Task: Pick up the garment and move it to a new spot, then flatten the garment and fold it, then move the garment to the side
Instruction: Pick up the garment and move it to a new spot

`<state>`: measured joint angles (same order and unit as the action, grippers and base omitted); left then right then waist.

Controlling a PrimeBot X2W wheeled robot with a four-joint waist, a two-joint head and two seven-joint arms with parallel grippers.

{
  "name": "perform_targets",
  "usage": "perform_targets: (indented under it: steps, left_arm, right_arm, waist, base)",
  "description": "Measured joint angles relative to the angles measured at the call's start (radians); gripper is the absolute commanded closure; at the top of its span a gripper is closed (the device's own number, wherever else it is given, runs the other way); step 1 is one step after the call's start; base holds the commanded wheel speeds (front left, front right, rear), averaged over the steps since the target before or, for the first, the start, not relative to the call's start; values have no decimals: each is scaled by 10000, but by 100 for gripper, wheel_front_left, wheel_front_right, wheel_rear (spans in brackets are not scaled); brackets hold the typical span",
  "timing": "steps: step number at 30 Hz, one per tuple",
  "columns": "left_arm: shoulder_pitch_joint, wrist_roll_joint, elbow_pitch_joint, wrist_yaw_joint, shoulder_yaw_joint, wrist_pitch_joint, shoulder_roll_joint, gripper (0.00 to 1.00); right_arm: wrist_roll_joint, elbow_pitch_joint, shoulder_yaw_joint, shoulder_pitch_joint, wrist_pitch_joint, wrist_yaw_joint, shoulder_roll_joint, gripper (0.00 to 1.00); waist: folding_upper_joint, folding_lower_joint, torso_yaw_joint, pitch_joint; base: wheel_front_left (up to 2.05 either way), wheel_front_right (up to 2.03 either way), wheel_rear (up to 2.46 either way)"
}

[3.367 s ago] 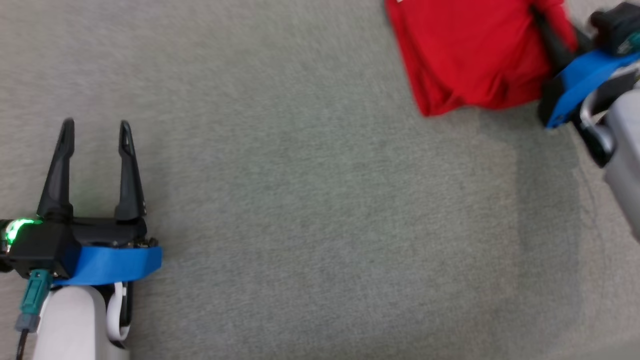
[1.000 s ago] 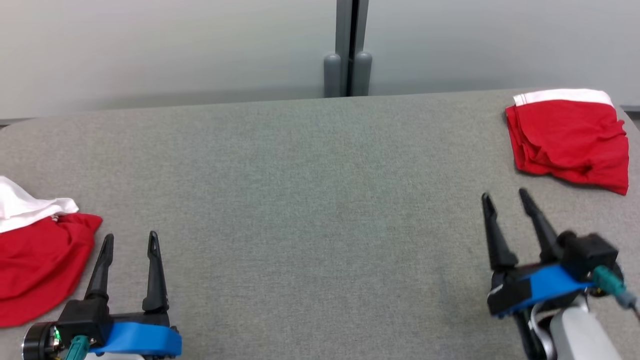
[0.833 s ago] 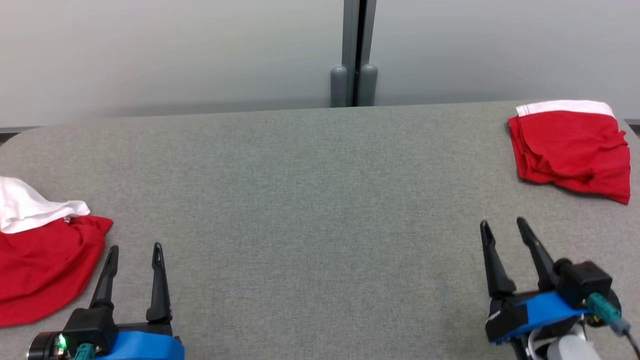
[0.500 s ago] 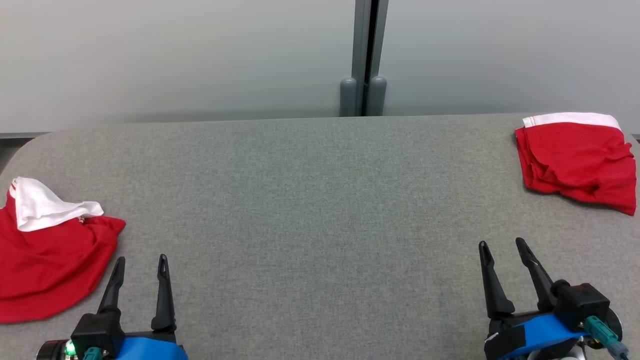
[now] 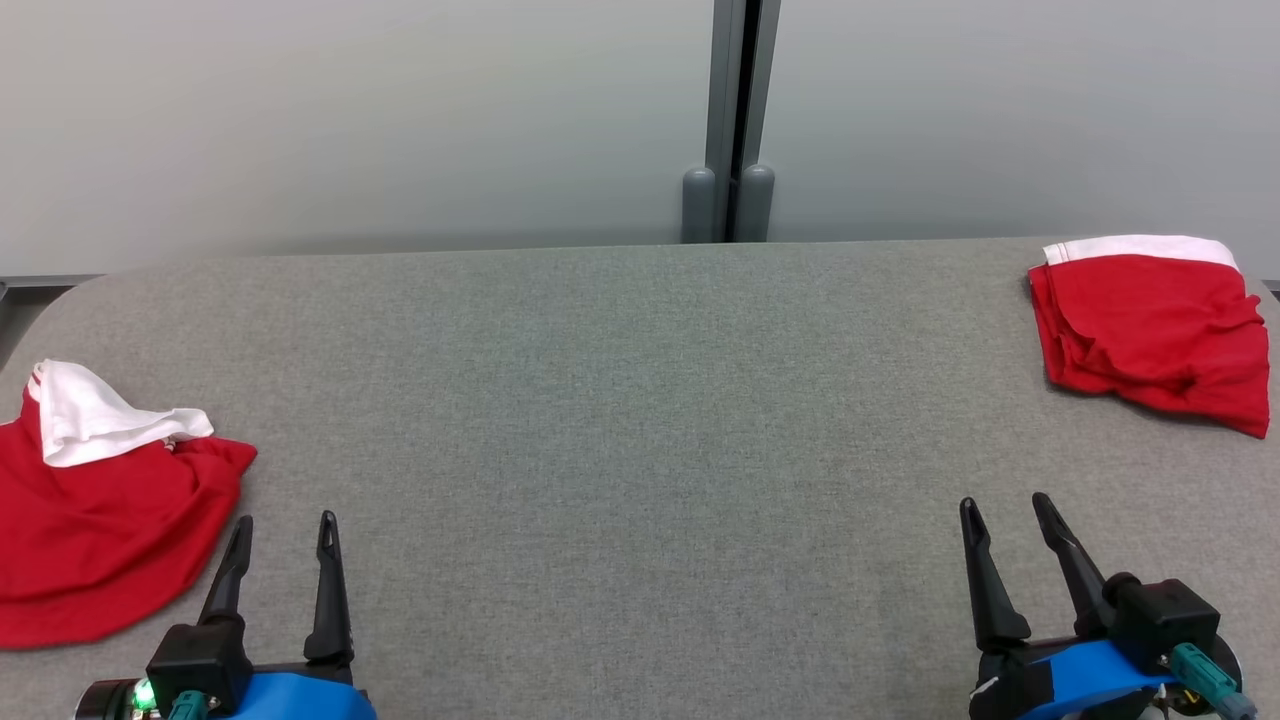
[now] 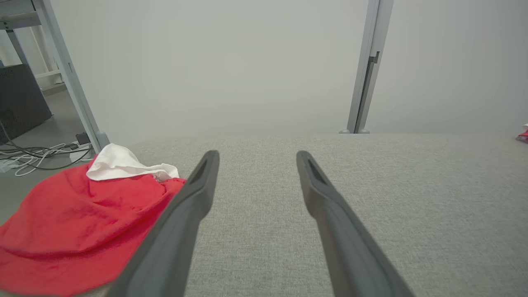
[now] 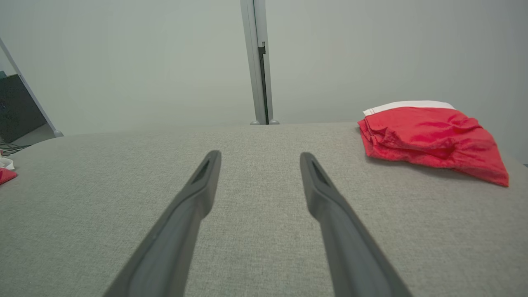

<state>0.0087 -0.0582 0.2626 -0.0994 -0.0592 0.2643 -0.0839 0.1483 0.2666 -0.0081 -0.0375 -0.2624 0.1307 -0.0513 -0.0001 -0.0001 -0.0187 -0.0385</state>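
Since the earliest frame the right gripper [image 5: 1002, 498] has drawn back from the folded garment [image 5: 1150, 335]. The head camera has also tilted up, so the whole picture has shifted. Both sets of jaws stand released and empty, fingers pointing across the table [image 5: 640, 400].

The folded garment lies ahead of the right jaws and outboard of them, well apart, at the table's far right corner. Judgement: set at the side like this, its cycle is complete.

A crumpled garment [image 5: 90, 540] lies just beside the left gripper [image 5: 283, 520], outboard of its outer finger and not between the jaws; contact cannot be determined. Judgement: this is the next item to pick up. The jaws are kept wide to accept cloth, and the left gripper must shift outward before closing
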Motion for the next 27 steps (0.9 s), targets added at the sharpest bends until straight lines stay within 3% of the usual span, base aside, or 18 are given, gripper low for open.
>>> perform_targets:
  steps: [14, 27]
  left_arm:
    - [-106, 38, 36, -27, -138, 0, -67, 0]
    - [-185, -40, -42, 150, -341, 0, -104, 0]
  right_arm:
    - [121, 121, 134, 8, 0, -2, 4, 0]
    - [257, 232, 479, -75, 0, 0, 10, 0]
  waist:
    - [1, 1, -419, -35]
    - [3, 0, -1653, -149]
  base:
    - [0, 0, 0]
    - [0, 0, 0]
